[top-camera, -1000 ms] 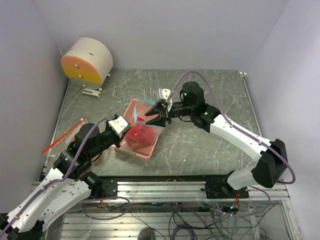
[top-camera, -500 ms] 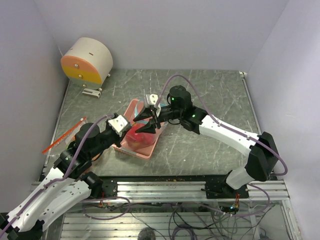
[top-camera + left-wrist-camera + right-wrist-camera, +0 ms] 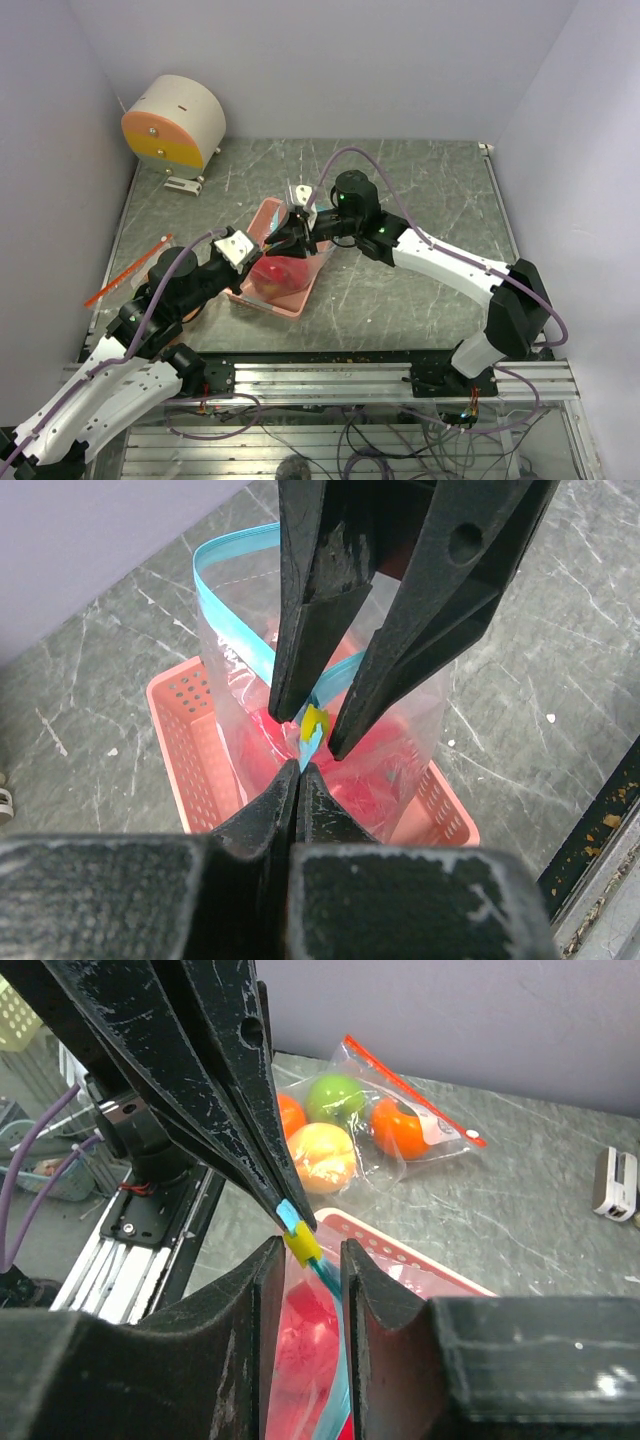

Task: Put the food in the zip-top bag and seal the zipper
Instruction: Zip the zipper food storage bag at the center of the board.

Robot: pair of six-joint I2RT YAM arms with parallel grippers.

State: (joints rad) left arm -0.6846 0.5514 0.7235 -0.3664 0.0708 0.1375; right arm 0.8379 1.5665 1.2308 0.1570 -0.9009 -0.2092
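The zip-top bag [image 3: 400, 710] stands in a pink basket [image 3: 185, 740] with red apples [image 3: 278, 270] inside. Its mouth gapes, and the teal zipper [image 3: 235, 615] loops open at the back. My left gripper [image 3: 300, 768] is shut on the near end of the zipper; it also shows in the top view [image 3: 262, 258]. My right gripper [image 3: 305, 1250] is open, its fingers [image 3: 300, 630] close on either side of the yellow slider [image 3: 302, 1245] without pressing it. It sits just past the left fingertips in the top view [image 3: 281, 240].
A second clear bag with a red strip [image 3: 400, 1110] lies on the table to the left of the basket, holding a green apple [image 3: 335, 1095], oranges [image 3: 400, 1125] and a yellow-orange fruit [image 3: 322, 1155]. A white and orange drum [image 3: 175, 120] stands at the back left. A small white device [image 3: 620, 1182] lies by the drum.
My right gripper has moved left along the bag's mouth to the slider, close to the left fingertips. The left gripper has kept its hold.
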